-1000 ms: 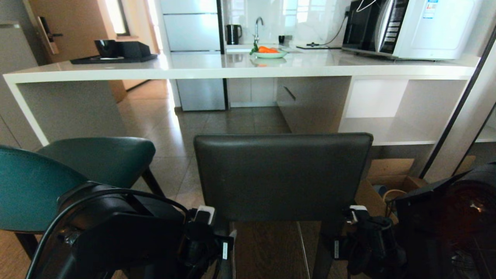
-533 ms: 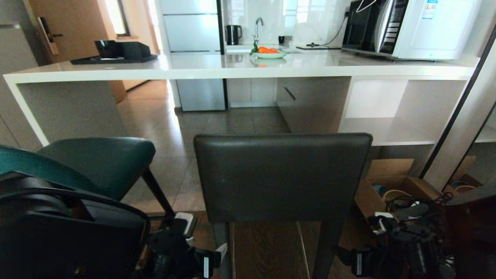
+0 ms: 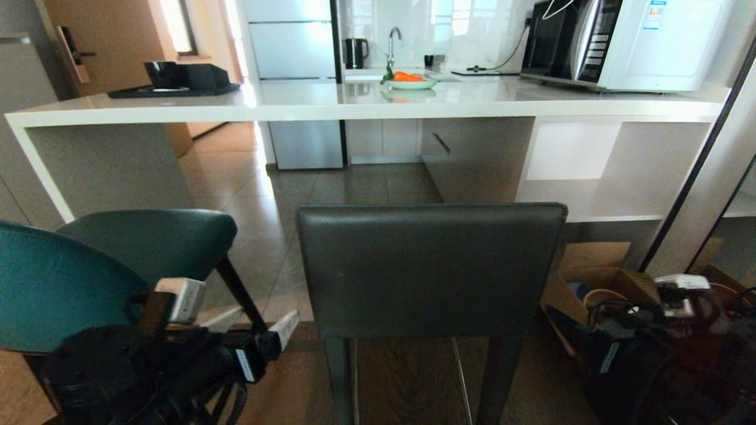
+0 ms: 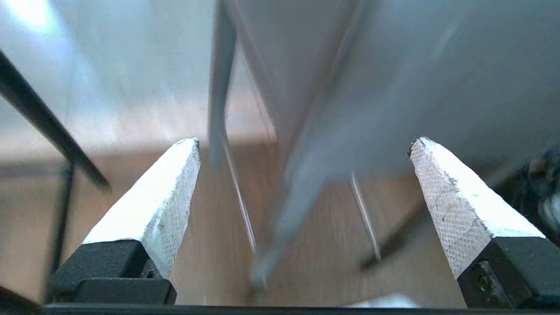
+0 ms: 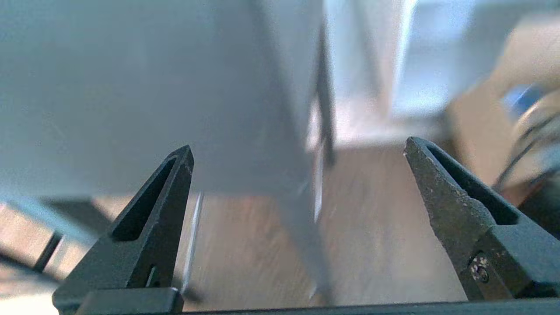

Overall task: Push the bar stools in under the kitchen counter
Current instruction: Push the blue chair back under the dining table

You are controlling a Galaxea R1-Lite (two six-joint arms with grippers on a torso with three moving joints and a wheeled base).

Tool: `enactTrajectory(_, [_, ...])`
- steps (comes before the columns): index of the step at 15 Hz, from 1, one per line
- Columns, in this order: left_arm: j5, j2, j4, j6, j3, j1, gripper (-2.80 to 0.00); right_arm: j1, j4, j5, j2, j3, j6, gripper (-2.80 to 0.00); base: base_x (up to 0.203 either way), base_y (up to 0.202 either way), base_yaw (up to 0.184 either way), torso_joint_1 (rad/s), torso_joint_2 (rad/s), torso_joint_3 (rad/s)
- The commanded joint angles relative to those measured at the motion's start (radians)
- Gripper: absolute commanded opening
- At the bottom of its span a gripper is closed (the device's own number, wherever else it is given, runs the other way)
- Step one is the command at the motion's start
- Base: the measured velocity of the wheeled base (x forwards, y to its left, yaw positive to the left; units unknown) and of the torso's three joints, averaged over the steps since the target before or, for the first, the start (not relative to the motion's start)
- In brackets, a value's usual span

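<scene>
The dark grey bar stool (image 3: 431, 268) stands in front of me with its square back towards me, short of the white kitchen counter (image 3: 295, 100). The teal bar stool (image 3: 53, 283) stands at the left, also outside the counter. My left gripper (image 3: 257, 326) hangs low, left of the grey stool's legs, open and empty. In the left wrist view this gripper (image 4: 304, 144) faces the blurred grey leg (image 4: 280, 218) and thin chrome rods. My right gripper (image 3: 576, 333) is low at the right of the stool. In the right wrist view it (image 5: 299, 146) stands open with nothing held.
On the counter are a microwave (image 3: 626, 41), a plate of carrots (image 3: 410, 81) and a black tray (image 3: 171, 88). An open cardboard box (image 3: 596, 277) sits on the floor right of the grey stool. A black post (image 3: 697, 171) rises at the right.
Both grippers have drawn back from the lower corners of the grey stool's back, outward and up. Neither stool has moved.
</scene>
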Motion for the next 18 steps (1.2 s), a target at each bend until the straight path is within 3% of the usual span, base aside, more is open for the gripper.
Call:
enactTrajectory(1, [-0.001, -0.268, 0.079, 0.02, -0.008, 0.044, 0.0, -0.035, 0.07, -0.003, -0.259, 0.024, -0.033, 0.0, 0.0, 0.0, 0.0, 0.0, 0.0, 0.0])
enactTrajectory(4, [-0.005, -0.563, 0.386, 0.041, -0.069, 0.158, 0.0, -0.108, 0.394, -0.008, -0.595, -0.038, -0.084, 0.0, 0.0, 0.0, 0.0, 0.0, 0.0, 0.0])
enactTrajectory(7, [-0.033, -0.824, 0.71, 0.043, -0.139, 0.248, 0.0, -0.156, 0.93, -0.015, -0.957, -0.187, -0.104, 0.0, 0.0, 0.0, 0.0, 0.0, 0.0, 0.0])
enactTrajectory(8, [-0.057, -0.897, 0.781, 0.043, -0.151, 0.263, 0.0, -0.166, 1.13, -0.013, -1.064, -0.248, -0.105, 0.0, 0.0, 0.0, 0.0, 0.0, 0.0, 0.0])
enactTrajectory(10, [-0.096, -1.024, 0.891, 0.042, -0.186, 0.28, 0.0, -0.19, 1.381, -0.012, -1.218, -0.348, -0.104, 0.0, 0.0, 0.0, 0.0, 0.0, 0.0, 0.0])
enactTrajectory(13, [-0.139, -1.182, 1.078, 0.042, -0.259, 0.293, 0.0, -0.262, 1.496, -0.011, -1.299, -0.43, -0.105, 0.0, 0.0, 0.0, 0.0, 0.0, 0.0, 0.0])
enactTrajectory(15, [-0.234, -1.252, 1.116, 0.041, -0.275, 0.331, 0.0, -0.279, 1.512, -0.01, -1.325, -0.434, -0.108, 0.0, 0.0, 0.0, 0.0, 0.0, 0.0, 0.0])
enactTrajectory(18, [-0.334, -1.321, 1.196, 0.043, -0.298, 0.453, 0.0, -0.293, 1.568, -0.005, -1.351, -0.442, -0.108, 0.0, 0.0, 0.0, 0.0, 0.0, 0.0, 0.0])
